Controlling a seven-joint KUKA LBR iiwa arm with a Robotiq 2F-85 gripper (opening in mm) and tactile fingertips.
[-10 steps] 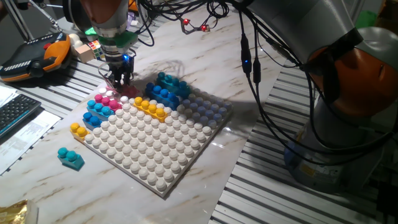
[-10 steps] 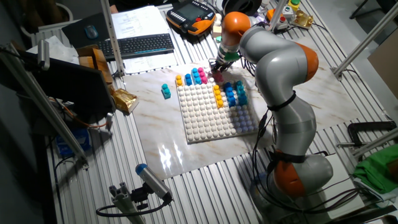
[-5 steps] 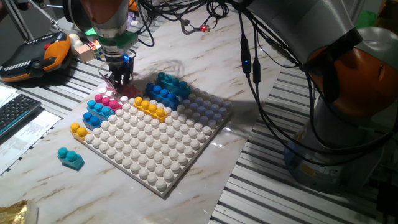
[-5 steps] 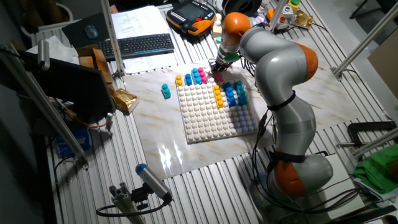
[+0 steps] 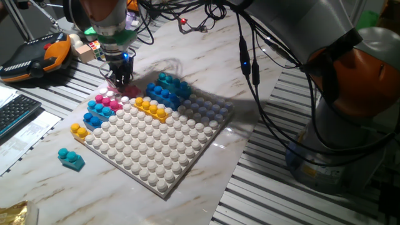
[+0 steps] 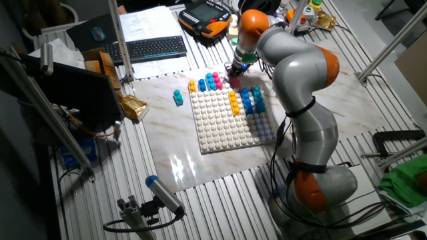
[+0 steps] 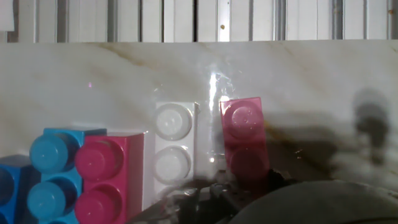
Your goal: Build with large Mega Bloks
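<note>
Tabletop: a marbled tabletop (image 5: 206,59) is sitting on slatted aluminium, with a keyboard (image 5: 14,119) and an orange pendant (image 5: 37,55) lying at the left edge and cables trailing across the far side.
Baseplate: the white baseplate (image 5: 156,147) is taking up the middle, with most of its studs showing bare.
Done so far: bricks are lining only the far-left edges. A yellow brick (image 5: 152,109) and a blue-and-teal cluster (image 5: 165,89) are sitting along the far edge; pink bricks (image 5: 107,100), a light blue brick (image 5: 100,110) and a small yellow brick (image 5: 79,130) are running down the left edge.
Left to do: judging by the bare studs, the build is at an early stage. A teal brick (image 5: 70,159) is lying loose on the tabletop, close beside the plate at its near-left.
Pink brick: a dark pink brick (image 7: 245,138) is sitting just off the plate's far-left corner, beside a white stud column, seemingly on the marble.
Hand: the hand (image 5: 120,80) is hanging low over that corner, right above the dark pink brick.
Hand state: the fingers are appearing to straddle the brick's near end, but whether they are clamping it or standing spread I cannot tell; the hand view is showing only a dark blur there.
</note>
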